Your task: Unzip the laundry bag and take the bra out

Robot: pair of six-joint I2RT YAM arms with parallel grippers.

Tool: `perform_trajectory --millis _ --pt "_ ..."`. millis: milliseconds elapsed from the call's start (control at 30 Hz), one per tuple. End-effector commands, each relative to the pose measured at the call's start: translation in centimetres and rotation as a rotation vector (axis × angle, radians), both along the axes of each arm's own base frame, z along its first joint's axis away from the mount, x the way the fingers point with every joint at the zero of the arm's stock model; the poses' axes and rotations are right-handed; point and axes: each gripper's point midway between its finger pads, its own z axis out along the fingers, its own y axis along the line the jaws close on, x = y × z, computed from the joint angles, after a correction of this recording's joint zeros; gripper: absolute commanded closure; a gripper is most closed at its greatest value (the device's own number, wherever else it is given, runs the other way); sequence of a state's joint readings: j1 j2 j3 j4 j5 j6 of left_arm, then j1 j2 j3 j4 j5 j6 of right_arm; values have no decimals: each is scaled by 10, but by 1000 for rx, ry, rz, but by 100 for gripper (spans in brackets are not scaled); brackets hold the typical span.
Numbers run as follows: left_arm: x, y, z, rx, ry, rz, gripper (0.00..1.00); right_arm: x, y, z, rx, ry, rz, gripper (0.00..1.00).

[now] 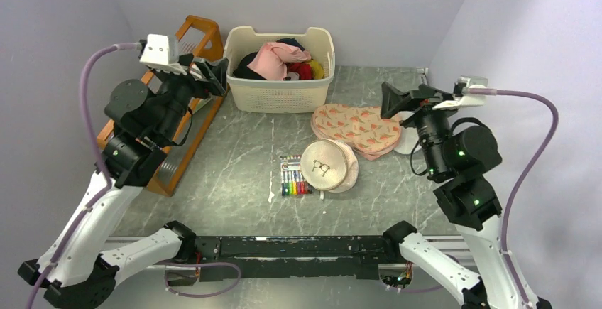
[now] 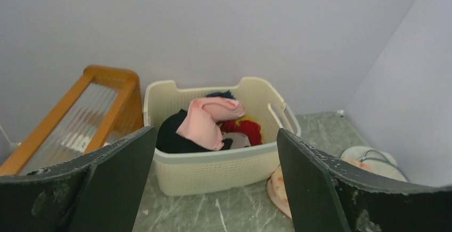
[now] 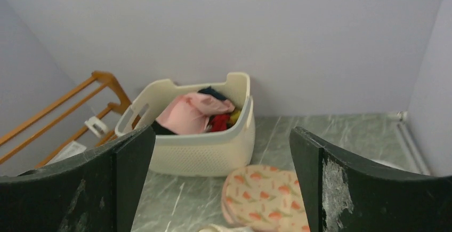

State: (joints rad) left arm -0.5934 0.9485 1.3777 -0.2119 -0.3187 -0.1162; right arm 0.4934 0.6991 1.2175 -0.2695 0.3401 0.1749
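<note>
The laundry bag (image 1: pixel 325 165) is a round cream pouch with a small black emblem on its lid, lying flat at the table's middle. Only its top edge (image 3: pixel 226 228) shows in the right wrist view. No bra shows. My left gripper (image 1: pixel 213 74) is open and empty, raised at the far left beside the basket, well away from the bag; its dark fingers (image 2: pixel 122 178) stand wide apart. My right gripper (image 1: pixel 396 100) is open and empty, raised to the right of and behind the bag, fingers (image 3: pixel 320 178) wide apart.
A cream basket (image 1: pixel 278 94) of clothes stands at the back. A wooden rack (image 1: pixel 186 114) lies along the left. A peach carrot-print fabric piece (image 1: pixel 355 130) lies just behind the bag, a white mesh disc (image 2: pixel 373 160) beyond it. A marker pack (image 1: pixel 293 176) lies left of the bag.
</note>
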Motion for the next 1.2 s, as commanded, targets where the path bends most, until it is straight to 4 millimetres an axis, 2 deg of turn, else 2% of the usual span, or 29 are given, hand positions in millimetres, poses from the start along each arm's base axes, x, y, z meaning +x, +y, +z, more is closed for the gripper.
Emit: perform_trajectory --millis 0,200,500,800,1000,1067,1167 --pt "19 -12 -21 -5 21 -78 4 9 12 -43 36 154 -6 0" --pt "43 -25 -71 30 105 -168 2 16 41 -96 8 316 36 0" --pt "47 -66 -125 51 200 -376 1 11 90 -186 -62 510 184 0" --pt "37 -109 -147 59 251 -589 0 -4 141 -282 -139 776 372 0" --pt "28 -121 -149 73 236 -656 0 -34 202 -324 -107 886 721 0" --pt "29 -121 -149 80 233 -650 0 -34 206 -337 -107 921 718 0" --pt "33 -119 -152 93 233 -621 0 -23 191 -352 -157 954 594 0"
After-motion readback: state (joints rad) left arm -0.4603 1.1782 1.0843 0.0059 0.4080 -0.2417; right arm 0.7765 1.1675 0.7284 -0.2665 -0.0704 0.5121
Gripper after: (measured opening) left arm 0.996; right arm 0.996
